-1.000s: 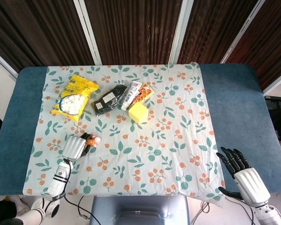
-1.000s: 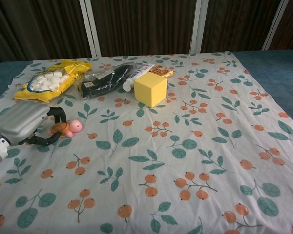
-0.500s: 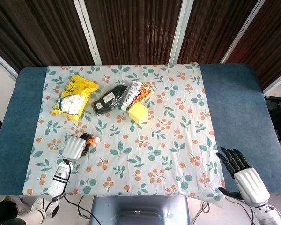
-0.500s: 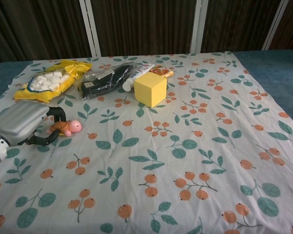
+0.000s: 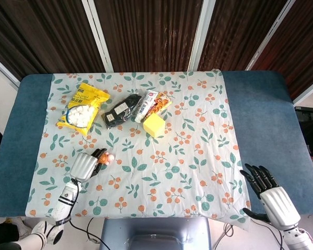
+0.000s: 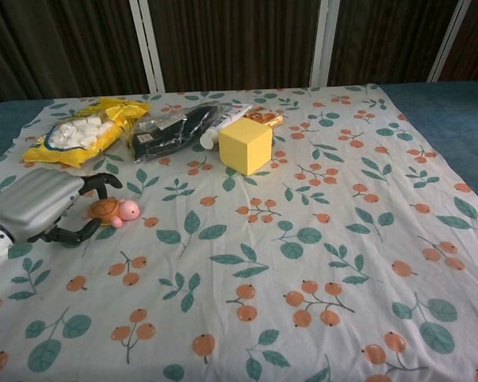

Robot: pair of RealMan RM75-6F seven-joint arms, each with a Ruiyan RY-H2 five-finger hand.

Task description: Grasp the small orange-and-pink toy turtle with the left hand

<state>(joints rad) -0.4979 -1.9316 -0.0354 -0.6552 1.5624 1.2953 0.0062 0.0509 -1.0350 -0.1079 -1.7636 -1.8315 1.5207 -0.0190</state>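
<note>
Lying crosswise, pink head rightward, the turtle [image 6: 114, 211] sits within the left hand's [image 6: 40, 207] loosely curled fingers [image 6: 95, 182].

Looks like an indoor robot test room rather than a home: a blue tabletop [image 5: 261, 109] under a leaf-and-orange print cloth [image 5: 198, 156], dark wood-slat wall panels [image 5: 146, 31] with white posts behind, loose cables [image 5: 88, 226] trailing at the near edge.
</note>
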